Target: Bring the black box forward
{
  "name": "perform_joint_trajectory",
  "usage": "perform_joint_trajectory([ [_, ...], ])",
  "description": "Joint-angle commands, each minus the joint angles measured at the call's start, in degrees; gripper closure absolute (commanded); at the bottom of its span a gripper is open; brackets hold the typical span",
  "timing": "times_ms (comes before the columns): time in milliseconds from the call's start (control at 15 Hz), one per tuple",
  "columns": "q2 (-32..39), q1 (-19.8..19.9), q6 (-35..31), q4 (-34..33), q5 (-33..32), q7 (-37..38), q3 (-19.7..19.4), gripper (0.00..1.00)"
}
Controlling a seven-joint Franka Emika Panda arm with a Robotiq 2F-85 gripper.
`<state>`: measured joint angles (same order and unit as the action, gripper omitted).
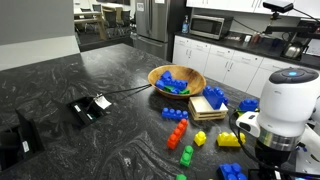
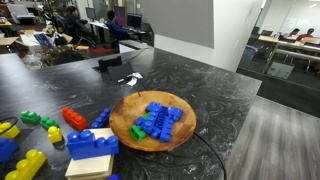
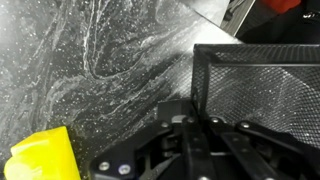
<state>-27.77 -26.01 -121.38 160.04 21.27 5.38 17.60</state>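
The black box point(image 3: 265, 85) has thin mesh walls and fills the right half of the wrist view, resting on the dark marbled counter point(image 3: 90, 60). My gripper point(image 3: 196, 120) comes in from the bottom edge. Its fingers are closed together on the box's near left wall, which runs down between them. Only a corner of the box's rim shows at the bottom edge of one exterior view. An exterior view shows the robot's white body point(image 1: 290, 100) at the right edge, with the gripper below it.
A yellow brick point(image 3: 40, 155) lies left of the gripper. A wooden bowl of blue and green bricks point(image 1: 176, 80) point(image 2: 152, 120), a wooden tray point(image 1: 205, 105), loose bricks point(image 1: 180, 132), a flat black gadget with a white part point(image 1: 90, 107) and a black angular stand point(image 1: 20, 140) sit on the counter.
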Motion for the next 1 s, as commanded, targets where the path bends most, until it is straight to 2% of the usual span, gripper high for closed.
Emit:
perform_joint_trajectory([
  [0,1.8,0.1,-2.0,-0.2,0.4,-0.7,0.5,0.99],
  [467,1.7,0.4,-1.8,-0.4,0.6,0.5,0.5,0.99],
  [533,1.6,0.4,-2.0,-0.4,0.6,0.5,0.5,0.96],
  [600,1.7,0.4,-1.9,-0.4,0.4,0.5,0.5,0.81],
  [667,1.6,0.3,-2.1,-0.4,0.7,0.3,0.4,0.71],
  [733,1.7,0.3,-2.4,-0.4,0.7,0.1,0.4,0.66],
  [933,1.6,0.1,-3.9,-0.4,1.0,0.1,0.3,0.44],
])
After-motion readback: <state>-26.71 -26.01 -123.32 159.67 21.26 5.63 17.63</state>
